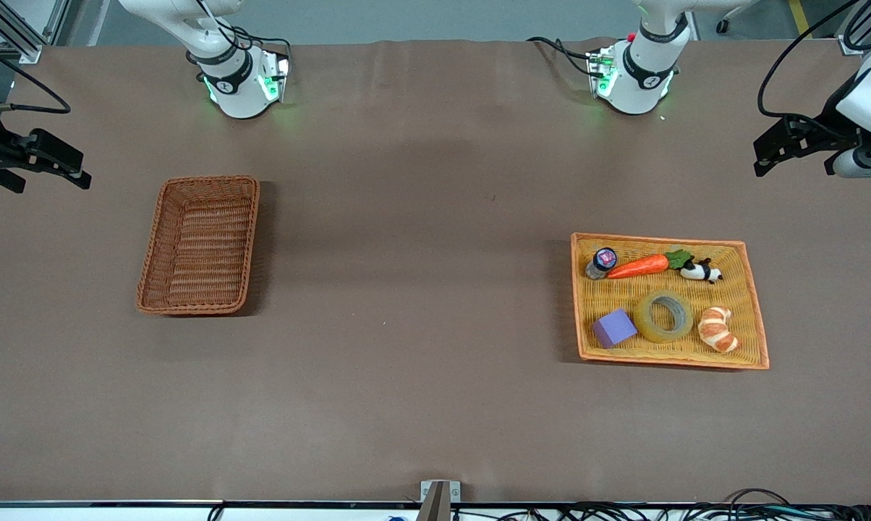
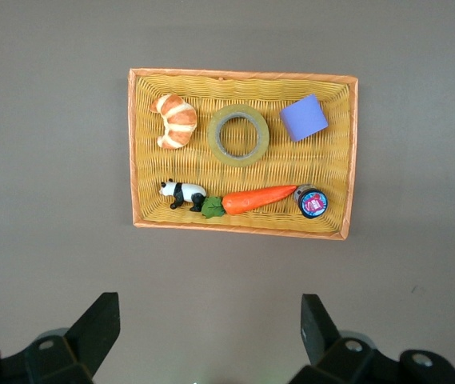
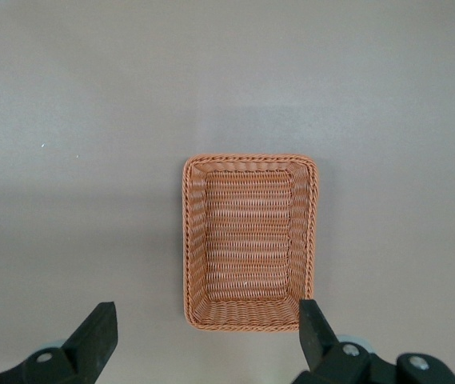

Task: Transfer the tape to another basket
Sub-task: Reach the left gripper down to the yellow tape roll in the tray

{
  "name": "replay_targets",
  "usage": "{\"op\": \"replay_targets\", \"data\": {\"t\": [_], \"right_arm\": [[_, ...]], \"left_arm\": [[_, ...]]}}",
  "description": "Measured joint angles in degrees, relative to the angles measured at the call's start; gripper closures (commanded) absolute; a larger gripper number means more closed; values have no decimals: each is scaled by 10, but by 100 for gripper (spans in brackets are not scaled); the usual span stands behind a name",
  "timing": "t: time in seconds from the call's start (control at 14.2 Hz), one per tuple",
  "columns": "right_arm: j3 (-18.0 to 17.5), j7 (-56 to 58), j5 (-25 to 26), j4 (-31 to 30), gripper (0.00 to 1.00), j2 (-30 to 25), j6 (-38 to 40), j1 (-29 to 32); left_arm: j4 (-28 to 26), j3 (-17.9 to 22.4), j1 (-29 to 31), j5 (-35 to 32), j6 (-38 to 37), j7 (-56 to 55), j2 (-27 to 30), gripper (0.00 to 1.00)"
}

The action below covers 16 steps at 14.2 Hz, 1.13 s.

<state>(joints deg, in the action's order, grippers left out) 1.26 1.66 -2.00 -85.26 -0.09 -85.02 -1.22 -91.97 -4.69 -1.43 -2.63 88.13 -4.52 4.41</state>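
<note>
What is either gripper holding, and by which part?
Nothing. Both the left gripper and the right gripper are open; the tape lies in the tray.

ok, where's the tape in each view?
Front view: tape lies in the yellow tray, between the purple block and the croissant.
Left wrist view: tape sits between the same two, in the tray's row away from the carrot.
Right wrist view: not in it; only the basket shows.
Shared landmark: the croissant.

A brown matte surface [image 1: 421, 304] is lit evenly from above. Grey floor [image 1: 435, 18] is seen past its edge; black cables [image 1: 696, 512], possibly loose, are bunched along the near edge.
</note>
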Motion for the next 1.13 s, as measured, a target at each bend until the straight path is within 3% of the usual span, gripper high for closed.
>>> {"op": "replay_targets", "data": {"t": [0.35,0.56,0.91,1.13], "right_arm": [[0,0,0,0,0,0,0,0],[0,0,0,0,0,0,0,0],[0,0,0,0,0,0,0,0],[0,0,0,0,0,0,0,0]], "left_arm": [[5,0,-3,0,0,0,-11,0],[1,0,-3,0,32,0,-60,0],[-103,5,9,-9,315,-26,-198,0],[-129,6,22,-10,402,-43,-261,0]]}}
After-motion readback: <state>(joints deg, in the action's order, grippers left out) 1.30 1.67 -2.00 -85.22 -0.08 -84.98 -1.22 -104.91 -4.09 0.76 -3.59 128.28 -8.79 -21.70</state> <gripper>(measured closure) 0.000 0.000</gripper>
